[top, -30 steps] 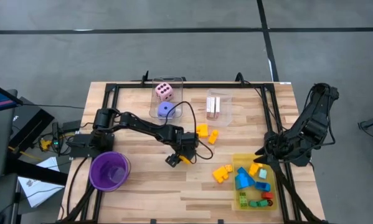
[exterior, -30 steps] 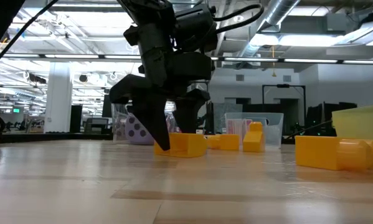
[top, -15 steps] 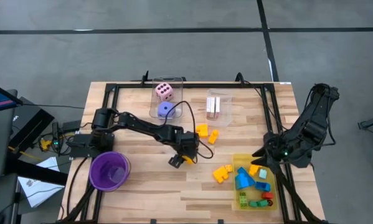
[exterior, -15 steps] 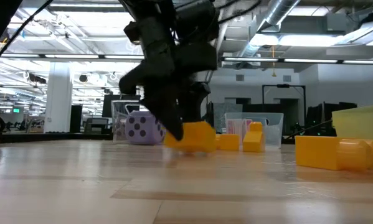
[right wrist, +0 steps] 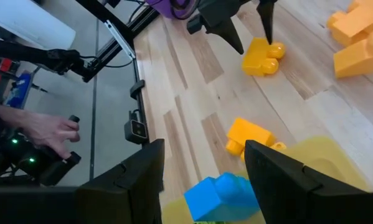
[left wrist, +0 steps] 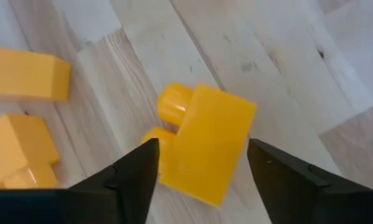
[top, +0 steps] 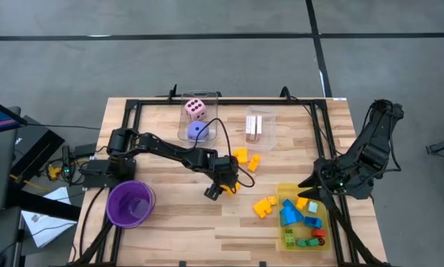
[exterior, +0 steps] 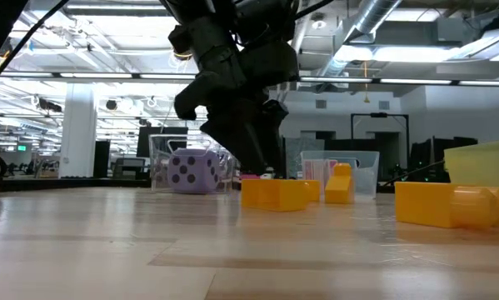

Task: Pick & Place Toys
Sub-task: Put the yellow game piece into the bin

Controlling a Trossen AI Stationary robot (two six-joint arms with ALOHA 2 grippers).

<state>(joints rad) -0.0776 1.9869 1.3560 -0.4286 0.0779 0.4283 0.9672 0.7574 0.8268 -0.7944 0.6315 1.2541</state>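
Block (left wrist: 205, 144), yellow plastic with two round studs on one end, lies flat on the bare wooden table (top: 170, 222) near its middle, directly below the left gripper (top: 220, 185). The left wrist view shows the two dark fingers (left wrist: 133, 171) standing apart on either side of the block with wood visible between finger and plastic, so the gripper is open and has hold of nothing; the low view agrees, the block (exterior: 274, 194) resting on the boards beneath the fingers. Judged as hollow moulded plastic: light, rigid, not fragile, with smooth glossy faces that could slip or twist under an off-centre pinch. The sound place to take hold would be across the two flat long sides of the body, clear of the studs (the rounded studs offer poor seating). The block lies skewed to the fingers, so some turning of the wrist looks advisable before closing. Two further yellow blocks (top: 241, 156) lie just beyond, near but apart. The yellow tray (top: 284, 194), already holding blue, green and red pieces, sits towards the right front corner. The right gripper (top: 309, 187) waits above the tray's edge, fingers parted and empty.
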